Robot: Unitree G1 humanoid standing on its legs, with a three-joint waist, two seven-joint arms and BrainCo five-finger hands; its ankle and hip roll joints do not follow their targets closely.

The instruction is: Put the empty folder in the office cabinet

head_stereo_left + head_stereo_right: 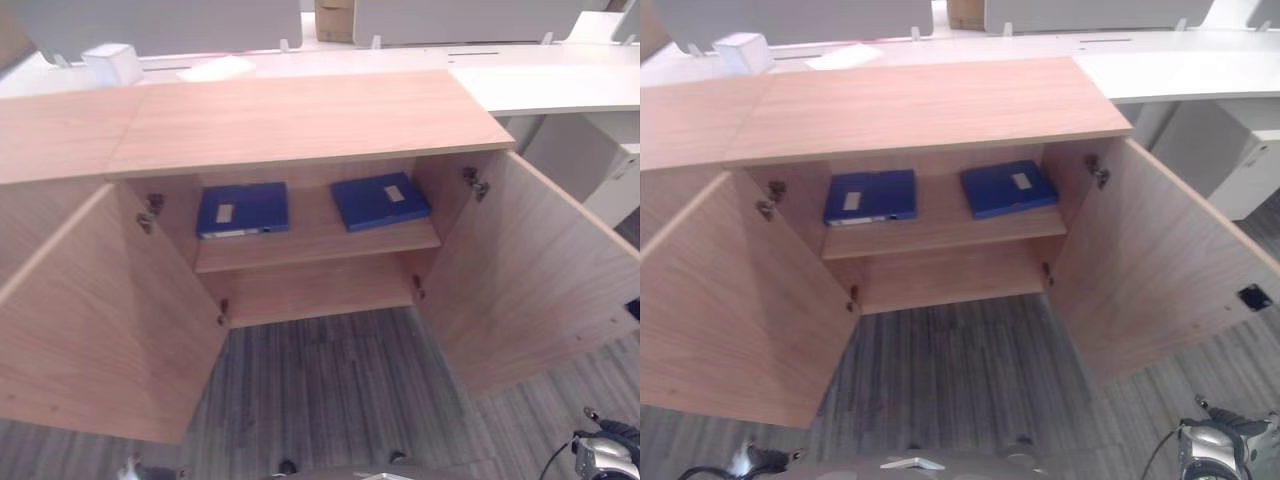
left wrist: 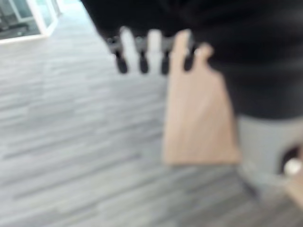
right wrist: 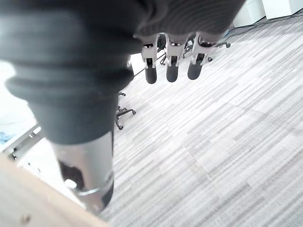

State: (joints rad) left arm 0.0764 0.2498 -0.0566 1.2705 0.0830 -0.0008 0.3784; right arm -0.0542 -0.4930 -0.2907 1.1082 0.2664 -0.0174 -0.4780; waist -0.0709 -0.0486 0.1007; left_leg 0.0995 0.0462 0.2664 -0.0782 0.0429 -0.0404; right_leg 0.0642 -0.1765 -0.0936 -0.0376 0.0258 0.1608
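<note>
Right hand: low at the near right corner of the head views (image 1: 1215,447), beside the right door; its own wrist view shows the fingers (image 3: 171,66) straight and slack over striped floor, holding nothing.
Left hand: its wrist view shows the fingers (image 2: 142,52) hanging straight and apart over the floor, nothing between them, with a pale wooden panel edge (image 2: 199,118) just beyond the tips; which panel it is cannot be told.
Floor: grey striped carpet (image 1: 340,390) lies bare between the two swung-out doors; the right wrist view adds chair bases (image 3: 124,113) well off behind the hand.
Doors: left door (image 1: 95,320) and right door (image 1: 530,270) both stand wide open, flaring toward the robot.
Cabinet: office cabinet (image 1: 300,120) with one shelf (image 1: 315,245) across the opening; the space under the shelf is open down to the base.
Folders: two blue folders lie flat on the shelf, the left one (image 1: 243,209) squared to the front edge, the right one (image 1: 380,200) turned askew; they lie apart, bare shelf between them; which is the empty folder cannot be told.
Desk: white desk (image 1: 540,85) behind the cabinet top, with a white box (image 1: 112,62) at far left.
</note>
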